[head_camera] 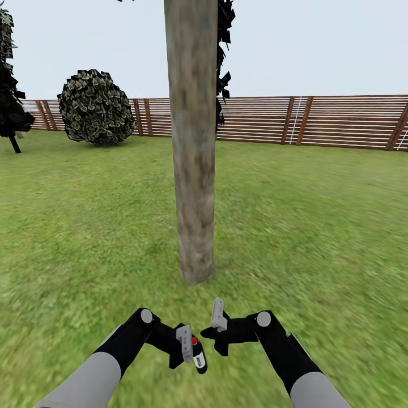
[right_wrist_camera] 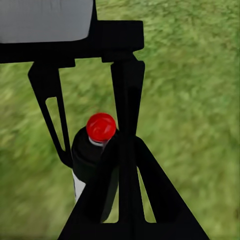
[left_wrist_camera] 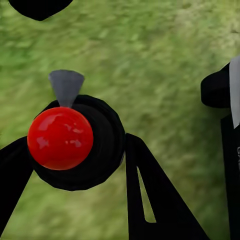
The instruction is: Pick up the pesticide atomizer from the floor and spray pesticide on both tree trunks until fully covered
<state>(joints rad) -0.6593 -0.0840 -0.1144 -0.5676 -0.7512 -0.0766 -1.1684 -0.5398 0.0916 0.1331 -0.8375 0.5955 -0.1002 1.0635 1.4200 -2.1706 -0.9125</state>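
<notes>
At the bottom centre of the head view, the left gripper (head_camera: pixel 190 347) is clenched on the atomizer (head_camera: pixel 198 355), red cap up. The right gripper (head_camera: pixel 218 323) beside it holds nothing; whether it is released is unclear. The trunk (head_camera: pixel 192 141) rises just ahead, so spraying seems next, calling for the nozzle to be aimed at the bark.

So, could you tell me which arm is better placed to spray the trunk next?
The left. Its gripper already holds the sprayer, red cap between the fingers, with the trunk straight ahead. The right gripper holds nothing.
</notes>
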